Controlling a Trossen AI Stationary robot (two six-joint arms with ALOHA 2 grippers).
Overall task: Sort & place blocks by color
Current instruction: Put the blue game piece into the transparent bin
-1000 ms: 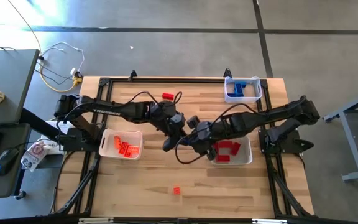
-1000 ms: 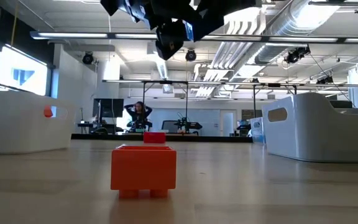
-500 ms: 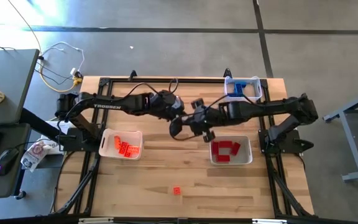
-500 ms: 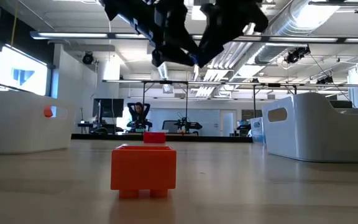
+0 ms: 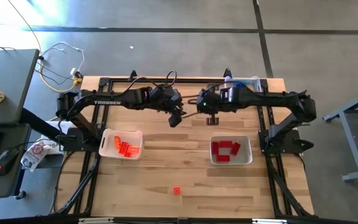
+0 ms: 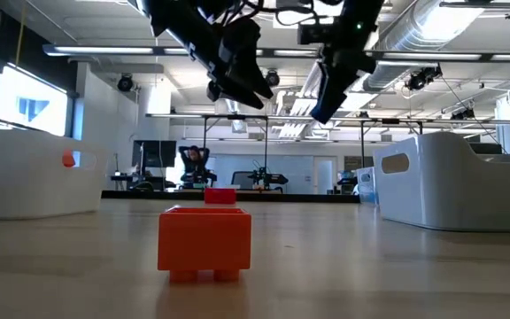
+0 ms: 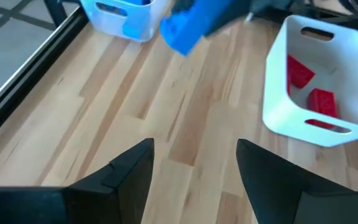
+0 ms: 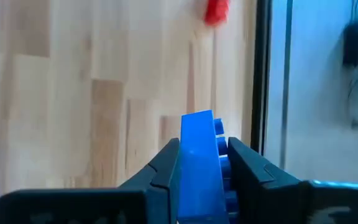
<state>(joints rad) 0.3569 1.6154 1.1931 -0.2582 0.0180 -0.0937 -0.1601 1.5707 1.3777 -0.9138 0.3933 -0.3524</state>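
The right pincer (image 8: 201, 168) is clamped on a blue block (image 8: 199, 163), the brick standing on edge between the fingers with its long axis running straight out ahead of them and its studs facing sideways. From above, that pincer (image 5: 211, 116) hangs over the far part of the tabletop (image 5: 185, 168), just beyond the red tray (image 5: 248, 149) on its far side, while the blue tray (image 5: 258, 87) sits further off at the far right corner. The left pincer (image 7: 194, 168) is about half open with nothing between its fingers, and it hovers (image 5: 174, 118) beside the right one, off the red tray's far left corner; its camera catches the blue block (image 7: 191, 28) up in the air, tilted, long axis slanting. Red blocks (image 5: 225, 150) lie jumbled in the red tray. Well to that tray's left, the orange tray (image 5: 103, 144) holds orange blocks (image 5: 124, 148). One lone orange block (image 5: 176, 190) sits on the tabletop nearer the front edge than the red tray; up close it (image 6: 204, 241) rests flat, broad face toward the low camera.
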